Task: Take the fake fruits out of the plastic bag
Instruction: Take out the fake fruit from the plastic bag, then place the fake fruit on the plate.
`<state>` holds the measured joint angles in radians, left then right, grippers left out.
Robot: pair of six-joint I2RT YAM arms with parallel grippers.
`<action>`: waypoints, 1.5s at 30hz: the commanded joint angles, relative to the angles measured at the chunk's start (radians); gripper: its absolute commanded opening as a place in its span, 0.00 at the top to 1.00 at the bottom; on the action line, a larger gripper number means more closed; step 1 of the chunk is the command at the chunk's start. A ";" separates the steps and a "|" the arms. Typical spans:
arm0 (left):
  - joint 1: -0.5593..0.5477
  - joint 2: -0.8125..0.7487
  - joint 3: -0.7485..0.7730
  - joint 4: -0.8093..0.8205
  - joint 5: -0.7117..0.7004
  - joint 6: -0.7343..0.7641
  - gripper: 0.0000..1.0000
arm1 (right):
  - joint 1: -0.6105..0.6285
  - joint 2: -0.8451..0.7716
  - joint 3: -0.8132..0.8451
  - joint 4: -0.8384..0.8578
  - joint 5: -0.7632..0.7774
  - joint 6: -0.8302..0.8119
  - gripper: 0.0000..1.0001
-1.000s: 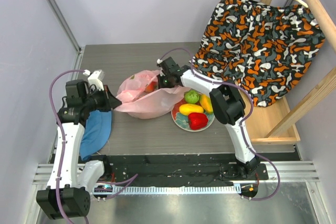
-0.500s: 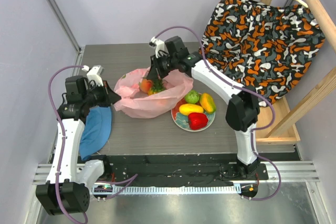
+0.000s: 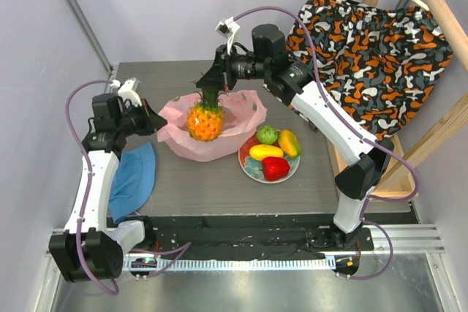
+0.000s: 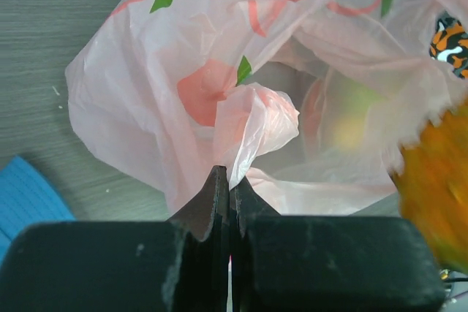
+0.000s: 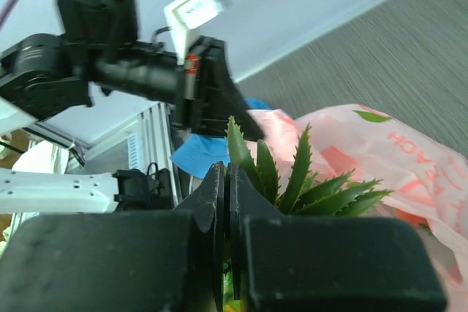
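Observation:
The pink plastic bag [image 3: 212, 126] lies open in the middle of the table. My left gripper [image 3: 153, 123] is shut on the bag's left edge [image 4: 252, 118] and holds it up. My right gripper [image 3: 212, 82] is shut on the green crown [image 5: 307, 180] of the orange-yellow pineapple [image 3: 205, 122], which hangs above the bag's mouth. A green and yellow shape [image 4: 347, 118] shows through the bag's wall. A green apple [image 3: 267, 135], a long yellow-orange fruit [image 3: 289, 142], a yellow piece [image 3: 265, 153] and a red piece [image 3: 276, 169] lie on the floral plate [image 3: 251, 169] right of the bag.
A blue fabric hat [image 3: 131, 180] lies at the table's left edge under my left arm. A patterned orange and black cloth [image 3: 365, 49] hangs on a wooden rack [image 3: 431, 140] at the right. Grey walls close the back and left.
My right gripper rose out of the bag with the pineapple held by its crown, so the fruit now hangs above the bag. My left gripper kept its hold on the bag's edge.

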<state>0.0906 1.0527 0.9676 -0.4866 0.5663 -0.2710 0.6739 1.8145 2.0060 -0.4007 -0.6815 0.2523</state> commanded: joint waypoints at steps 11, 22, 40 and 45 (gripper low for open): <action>0.032 0.095 0.207 0.052 -0.298 -0.002 1.00 | 0.061 -0.329 -0.031 -0.352 -0.023 -0.367 0.99; 0.080 0.113 0.304 0.040 -0.295 -0.010 1.00 | 0.076 -0.488 -0.485 -0.270 0.112 -0.604 0.99; 0.081 0.032 0.227 -0.004 -0.270 0.030 1.00 | 0.065 -0.357 -0.740 -0.003 0.240 -0.685 0.99; 0.081 0.033 0.215 -0.003 -0.255 0.018 1.00 | 0.065 -0.351 -0.760 0.003 0.273 -0.705 0.99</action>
<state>0.1642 1.1023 1.1885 -0.4931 0.2859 -0.2543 0.7414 1.4754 1.2594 -0.4747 -0.4370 -0.4397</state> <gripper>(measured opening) 0.012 0.042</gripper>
